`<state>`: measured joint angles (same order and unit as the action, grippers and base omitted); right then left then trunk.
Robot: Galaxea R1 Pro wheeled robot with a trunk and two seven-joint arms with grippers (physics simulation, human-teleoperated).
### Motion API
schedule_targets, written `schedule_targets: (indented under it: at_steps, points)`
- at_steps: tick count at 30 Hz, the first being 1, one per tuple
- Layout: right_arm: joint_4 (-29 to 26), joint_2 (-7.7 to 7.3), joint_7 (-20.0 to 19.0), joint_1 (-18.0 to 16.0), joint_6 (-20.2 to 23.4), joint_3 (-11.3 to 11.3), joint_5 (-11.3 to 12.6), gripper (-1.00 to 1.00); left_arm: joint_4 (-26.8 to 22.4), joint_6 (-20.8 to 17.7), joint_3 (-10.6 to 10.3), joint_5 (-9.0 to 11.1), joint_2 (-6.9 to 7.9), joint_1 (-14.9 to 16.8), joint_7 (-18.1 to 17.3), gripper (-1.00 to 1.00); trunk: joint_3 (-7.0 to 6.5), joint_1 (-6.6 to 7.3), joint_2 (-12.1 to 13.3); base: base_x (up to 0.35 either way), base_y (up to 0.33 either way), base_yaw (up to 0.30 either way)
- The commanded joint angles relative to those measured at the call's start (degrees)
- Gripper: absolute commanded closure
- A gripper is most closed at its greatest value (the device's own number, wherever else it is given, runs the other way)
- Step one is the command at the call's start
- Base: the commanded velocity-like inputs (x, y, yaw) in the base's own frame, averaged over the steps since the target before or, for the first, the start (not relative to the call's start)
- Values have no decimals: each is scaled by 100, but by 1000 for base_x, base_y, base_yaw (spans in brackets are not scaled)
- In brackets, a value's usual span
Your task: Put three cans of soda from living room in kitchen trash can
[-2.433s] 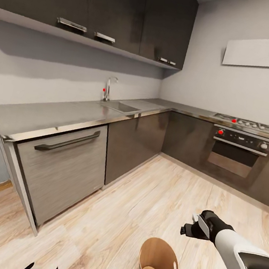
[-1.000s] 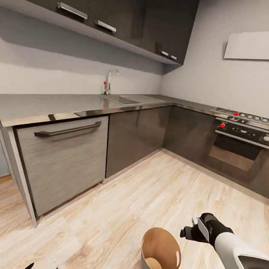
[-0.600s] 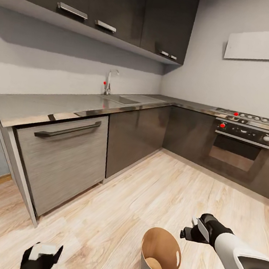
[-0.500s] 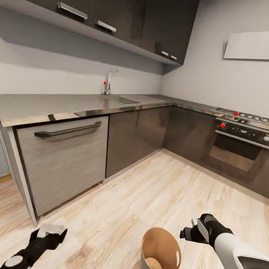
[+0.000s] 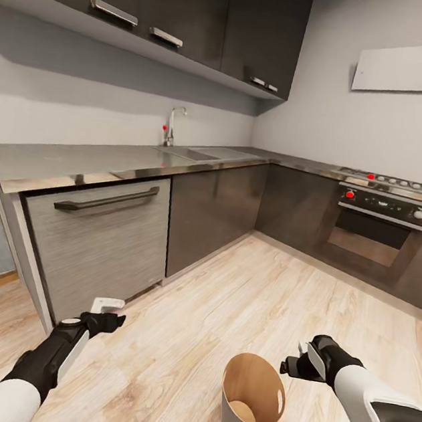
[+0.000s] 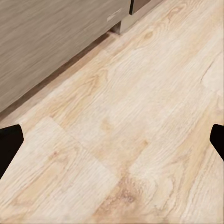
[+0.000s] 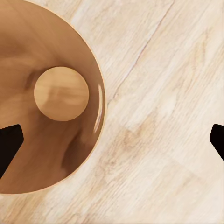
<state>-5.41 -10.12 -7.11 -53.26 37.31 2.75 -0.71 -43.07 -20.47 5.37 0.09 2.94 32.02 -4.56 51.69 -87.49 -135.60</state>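
**Kitchen floor, bin beside my right hand**

Tash can (image 5: 251, 401) stands upright on the light wood floor (image 5: 223, 307), just beside and below my right gripper (image 5: 290, 366). Through my right wrist camera I look down into its brown inside (image 7: 42, 107), past the rim; my fingers there are spread wide apart, nothing between them. My left gripper (image 5: 108, 317) hangs low over the floor near the grey dishwasher front (image 5: 97, 248), its fingers also spread wide, with bare planks (image 6: 121, 140) between them. Steel tabletop (image 5: 110, 162) and oven (image 5: 374, 228) lie beyond.
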Motion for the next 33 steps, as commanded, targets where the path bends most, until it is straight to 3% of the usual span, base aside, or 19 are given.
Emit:
schedule_targets:
  at_steps: [1, 19, 33]
  points:
    - [0, -1, 0, 0, 0, -4, 0, -100, 60, -10, -7, 0, -1, 47, 0, -100, 18, -22, -42, 0, 0, 0]
    - [-22, -24, -1, 112, -4, -20, -7, -100, 218, 57, -1, 4, -37, 128, 272, -100, 342, -418, -764, 0, 0, 0]
    - [4, 0, -1, 132, -4, -3, -8, -100, 226, 73, -1, 10, -33, 129, 278, -100, 386, -423, -766, 49, 0, 0]
